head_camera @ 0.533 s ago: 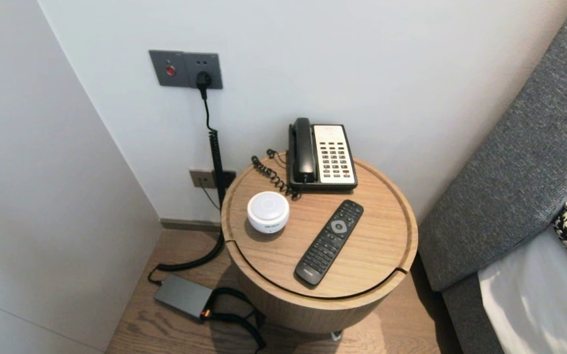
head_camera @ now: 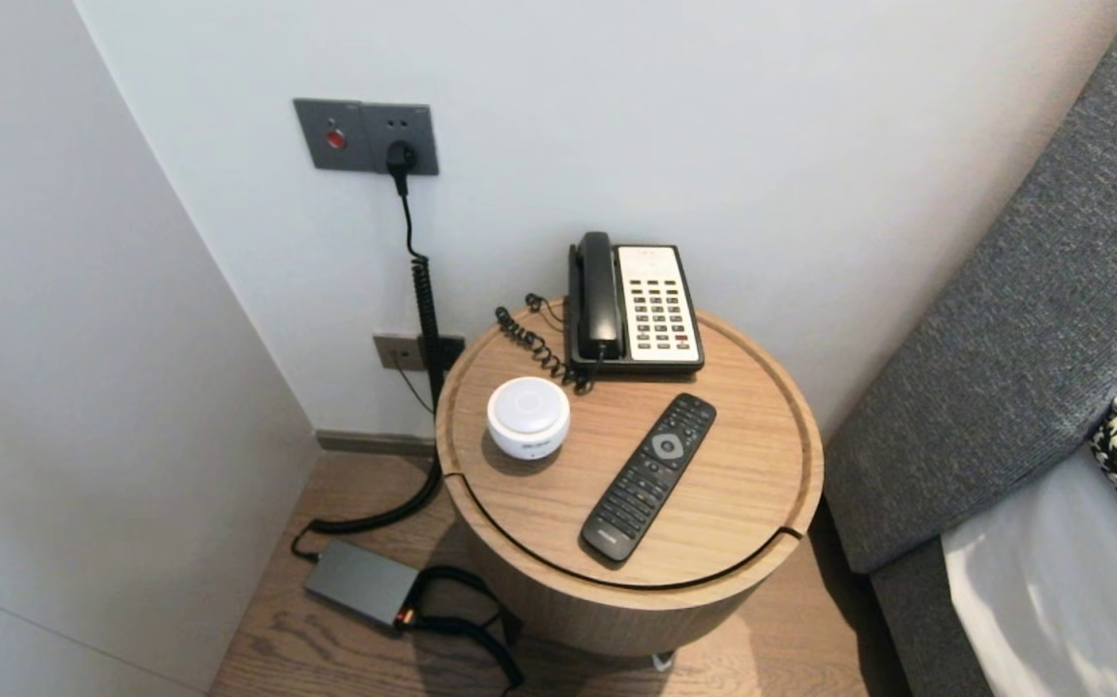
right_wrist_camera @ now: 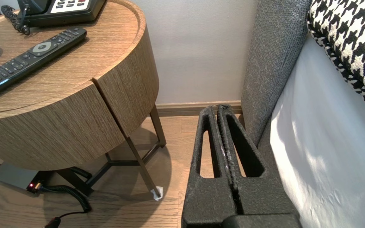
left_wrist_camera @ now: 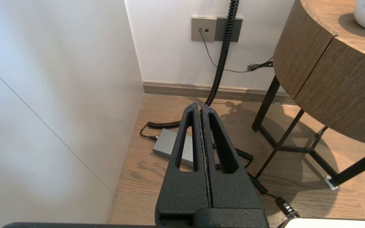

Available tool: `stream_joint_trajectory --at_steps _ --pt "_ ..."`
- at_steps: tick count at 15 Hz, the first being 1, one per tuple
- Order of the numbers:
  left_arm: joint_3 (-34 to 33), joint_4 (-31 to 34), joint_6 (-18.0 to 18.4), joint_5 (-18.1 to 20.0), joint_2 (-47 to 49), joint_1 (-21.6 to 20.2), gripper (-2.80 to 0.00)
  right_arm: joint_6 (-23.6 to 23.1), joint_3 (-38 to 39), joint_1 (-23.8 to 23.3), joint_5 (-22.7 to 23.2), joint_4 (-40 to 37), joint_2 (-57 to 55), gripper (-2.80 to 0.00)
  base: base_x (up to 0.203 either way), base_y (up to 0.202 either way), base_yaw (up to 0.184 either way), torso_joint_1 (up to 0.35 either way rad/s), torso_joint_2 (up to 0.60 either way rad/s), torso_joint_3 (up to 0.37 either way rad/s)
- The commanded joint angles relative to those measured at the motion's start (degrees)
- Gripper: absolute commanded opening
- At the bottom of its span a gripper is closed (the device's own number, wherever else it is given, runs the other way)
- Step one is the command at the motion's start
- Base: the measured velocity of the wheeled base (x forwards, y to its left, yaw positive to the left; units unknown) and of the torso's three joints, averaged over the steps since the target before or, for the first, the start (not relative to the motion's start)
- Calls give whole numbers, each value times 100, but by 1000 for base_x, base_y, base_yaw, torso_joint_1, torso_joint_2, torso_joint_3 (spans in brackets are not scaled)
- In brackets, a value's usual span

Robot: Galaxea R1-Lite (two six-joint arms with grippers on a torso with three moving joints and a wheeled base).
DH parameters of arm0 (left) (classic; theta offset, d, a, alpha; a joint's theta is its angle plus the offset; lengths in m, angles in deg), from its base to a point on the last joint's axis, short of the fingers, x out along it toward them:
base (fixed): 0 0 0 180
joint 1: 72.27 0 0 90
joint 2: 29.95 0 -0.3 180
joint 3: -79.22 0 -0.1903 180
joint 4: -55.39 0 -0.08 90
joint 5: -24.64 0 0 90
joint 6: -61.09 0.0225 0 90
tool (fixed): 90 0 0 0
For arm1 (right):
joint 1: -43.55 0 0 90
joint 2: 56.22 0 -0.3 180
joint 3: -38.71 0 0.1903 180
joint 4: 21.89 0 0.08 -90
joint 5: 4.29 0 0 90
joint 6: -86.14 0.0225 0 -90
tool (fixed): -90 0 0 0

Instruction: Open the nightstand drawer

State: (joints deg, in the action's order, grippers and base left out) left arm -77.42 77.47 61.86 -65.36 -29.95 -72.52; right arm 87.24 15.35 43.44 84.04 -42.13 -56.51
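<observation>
While left tool (left_wrist_camera: 200,107) and right tool (right_wrist_camera: 221,107) hang pressed together, the table (head_camera: 807,463) edge stands apart.

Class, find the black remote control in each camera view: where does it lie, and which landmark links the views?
Head view: remote lies diagonally mid-table, in front of the phone.
Left wrist view: not in it.
Right wrist view: remote on the tabletop, beside the phone.
Shared landmark: the round wooden table, in all three.

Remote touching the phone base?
Apart. Head view shows a strip of bare table between the remote and the telephone.
</observation>
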Motion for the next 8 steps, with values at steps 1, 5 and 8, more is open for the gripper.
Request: stream_joint_trajectory --at_steps 1,5,8 --pt "-79 -3 2 -1 0 -2 -280 -4 149 2 8 3 -6 -280 0 0 0 0 0 0" --pt "-79 -11 2 0 0 -2 -280 -39 149 2 53 12 -6 -280 0 0 0 0 0 0" --pt "-79 -3 2 -9 0 -2 -280 -77 149 10 44 39 3 -280 0 0 0 0 0 0"
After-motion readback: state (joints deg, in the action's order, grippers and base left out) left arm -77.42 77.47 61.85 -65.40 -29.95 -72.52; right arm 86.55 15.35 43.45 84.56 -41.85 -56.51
